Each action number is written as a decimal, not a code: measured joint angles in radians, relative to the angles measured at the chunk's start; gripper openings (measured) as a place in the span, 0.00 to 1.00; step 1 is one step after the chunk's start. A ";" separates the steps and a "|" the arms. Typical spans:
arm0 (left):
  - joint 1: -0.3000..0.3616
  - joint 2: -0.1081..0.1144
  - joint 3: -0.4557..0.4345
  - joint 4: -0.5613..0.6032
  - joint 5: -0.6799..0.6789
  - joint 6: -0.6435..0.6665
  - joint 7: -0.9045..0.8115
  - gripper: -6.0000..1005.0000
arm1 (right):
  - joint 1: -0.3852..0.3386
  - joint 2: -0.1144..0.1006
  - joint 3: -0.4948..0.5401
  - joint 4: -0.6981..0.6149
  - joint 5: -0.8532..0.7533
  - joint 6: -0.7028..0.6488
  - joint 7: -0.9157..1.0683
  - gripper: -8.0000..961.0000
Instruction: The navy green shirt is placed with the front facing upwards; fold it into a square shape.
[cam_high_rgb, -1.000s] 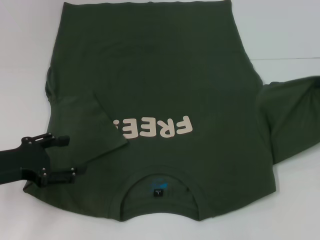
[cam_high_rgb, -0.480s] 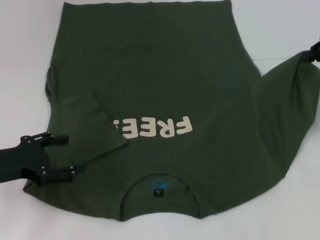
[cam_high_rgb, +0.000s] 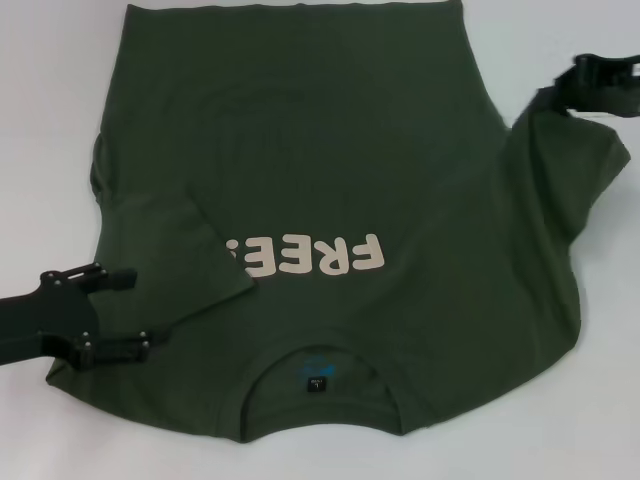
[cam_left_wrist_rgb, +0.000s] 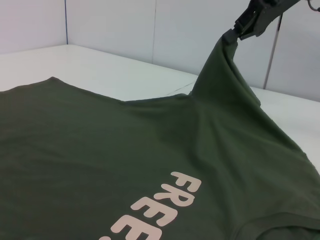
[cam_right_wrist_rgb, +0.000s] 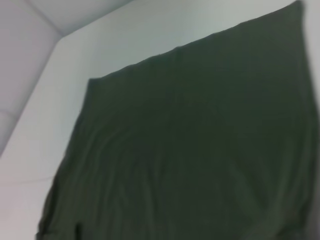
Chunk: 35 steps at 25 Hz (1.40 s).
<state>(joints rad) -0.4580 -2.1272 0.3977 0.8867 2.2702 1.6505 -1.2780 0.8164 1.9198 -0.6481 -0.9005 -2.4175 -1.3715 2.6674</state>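
Note:
The navy green shirt (cam_high_rgb: 330, 180) lies front up on the white table, its cream "FREE!" lettering (cam_high_rgb: 318, 256) near the collar, which is close to me. Its left sleeve (cam_high_rgb: 185, 255) is folded in over the chest. My right gripper (cam_high_rgb: 572, 92) is shut on the end of the right sleeve (cam_high_rgb: 560, 170) and holds it lifted above the table; the left wrist view shows that gripper (cam_left_wrist_rgb: 239, 34) pinching the raised cloth. My left gripper (cam_high_rgb: 125, 312) rests open at the shirt's near left corner. The right wrist view shows the shirt's body (cam_right_wrist_rgb: 200, 150), the table and a wall.
White table (cam_high_rgb: 50, 120) surrounds the shirt on all sides. Pale walls (cam_left_wrist_rgb: 115, 25) stand behind the table's far edge.
My right gripper has come in from the right edge, lifting the right sleeve and carrying it up and inward toward the shirt's body. The left arm has stayed still.

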 joint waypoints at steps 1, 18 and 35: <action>0.000 0.000 0.000 0.000 0.000 0.000 0.000 0.88 | 0.009 0.004 -0.007 0.001 0.001 -0.004 0.000 0.01; 0.001 0.000 0.000 -0.003 0.000 0.000 -0.008 0.88 | 0.174 0.106 -0.233 0.115 0.009 0.083 -0.006 0.01; 0.001 0.001 0.000 -0.003 0.000 0.000 -0.025 0.88 | 0.012 0.030 -0.087 0.034 0.014 0.031 -0.006 0.01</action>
<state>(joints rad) -0.4571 -2.1262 0.3974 0.8841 2.2702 1.6509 -1.3035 0.8285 1.9497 -0.7351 -0.8660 -2.4036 -1.3406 2.6618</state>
